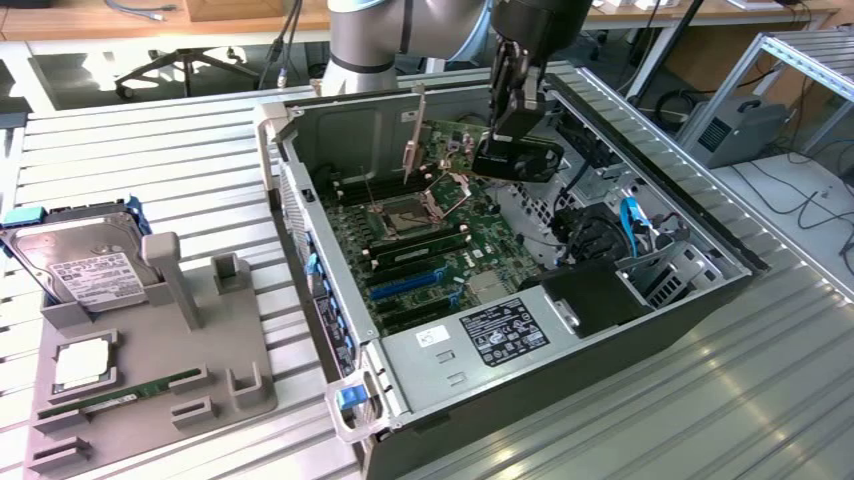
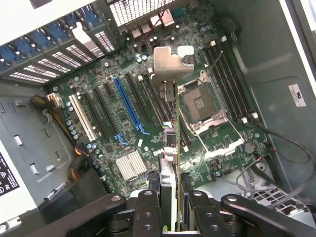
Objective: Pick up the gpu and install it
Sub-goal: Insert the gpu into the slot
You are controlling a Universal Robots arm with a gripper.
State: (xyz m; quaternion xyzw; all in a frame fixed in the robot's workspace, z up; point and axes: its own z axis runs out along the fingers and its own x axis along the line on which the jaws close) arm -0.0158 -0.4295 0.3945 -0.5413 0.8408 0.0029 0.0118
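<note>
My gripper [image 1: 497,152] hangs inside the open computer case [image 1: 694,215], shut on the gpu [image 1: 447,145]. The gpu is held upright on edge above the motherboard [image 1: 441,250], its silver bracket [image 1: 415,135] pointing toward the case's rear wall. In the wrist view the gpu [image 2: 176,148] appears edge-on between the two black fingers [image 2: 147,212], with its bracket [image 2: 170,64] at the far end. It hovers over the black expansion slots [image 2: 148,98] between the blue slot [image 2: 127,106] and the CPU socket [image 2: 200,103], apart from the board.
A grey fixture [image 1: 214,370] at the exterior view's left carries a hard drive [image 1: 80,265], a CPU chip [image 1: 83,360] and a green RAM stick [image 1: 120,392]. Inside the case are the power supply [image 1: 501,330], drive bays [image 1: 601,235] and loose cables [image 2: 281,143].
</note>
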